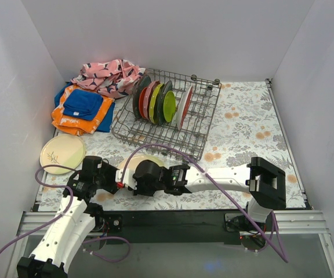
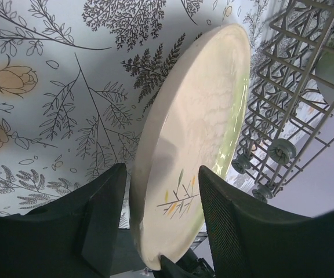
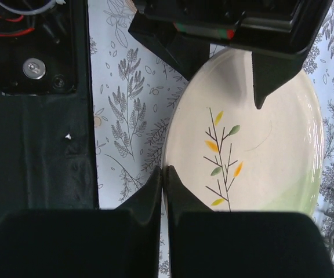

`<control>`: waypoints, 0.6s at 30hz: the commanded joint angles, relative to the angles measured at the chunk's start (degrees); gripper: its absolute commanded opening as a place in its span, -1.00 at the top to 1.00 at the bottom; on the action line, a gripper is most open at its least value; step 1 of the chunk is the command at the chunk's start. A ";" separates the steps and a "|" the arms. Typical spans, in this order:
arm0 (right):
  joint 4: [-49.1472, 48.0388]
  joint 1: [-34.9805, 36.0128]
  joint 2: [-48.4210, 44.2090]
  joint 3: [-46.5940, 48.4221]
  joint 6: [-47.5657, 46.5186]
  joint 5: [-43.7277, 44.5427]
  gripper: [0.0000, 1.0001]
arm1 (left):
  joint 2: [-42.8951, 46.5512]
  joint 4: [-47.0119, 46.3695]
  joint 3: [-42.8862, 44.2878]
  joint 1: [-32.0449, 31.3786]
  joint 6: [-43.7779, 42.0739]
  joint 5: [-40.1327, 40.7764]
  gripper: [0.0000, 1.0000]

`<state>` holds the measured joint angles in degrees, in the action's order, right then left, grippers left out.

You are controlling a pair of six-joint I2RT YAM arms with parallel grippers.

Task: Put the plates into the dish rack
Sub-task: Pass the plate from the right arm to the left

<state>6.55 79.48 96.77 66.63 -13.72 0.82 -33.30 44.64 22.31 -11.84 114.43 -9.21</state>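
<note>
White walls [image 1: 155,29] box in a flower-printed counter [image 1: 254,116]. The right arm [image 1: 225,179] stretches low and leftward along the near edge. Its right gripper [image 3: 164,174] is pressed almost together, pinching the rim of a cream plate [image 3: 254,150] with a sprig. The left arm [image 1: 62,226] bends in from the near left corner. Its left gripper [image 2: 162,169] is spread and straddles another part of that rim, the plate tilted between its fingers. Beyond both grippers sits the dish rack [image 1: 202,124], with plates [image 1: 155,101] upright in it. A second cream plate [image 1: 62,153] lies flat just left of the left gripper.
</note>
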 commanded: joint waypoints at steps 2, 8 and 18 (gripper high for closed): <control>-0.75 -0.03 -3.70 5.96 2.99 -4.24 0.97 | 0.95 -1.23 -0.95 -0.03 3.78 -1.25 -0.03; 0.57 -0.64 -3.61 7.46 4.92 -6.79 0.97 | 4.02 -0.17 0.19 -0.03 4.22 -0.63 0.22; 1.80 -2.66 -4.92 6.93 5.28 -13.11 0.97 | 7.90 4.66 4.76 0.06 4.66 1.47 0.84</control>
<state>10.44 77.43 95.20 70.72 -8.86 -5.54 -26.30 46.50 23.66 -11.84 114.06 -8.88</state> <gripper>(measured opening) 0.031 0.205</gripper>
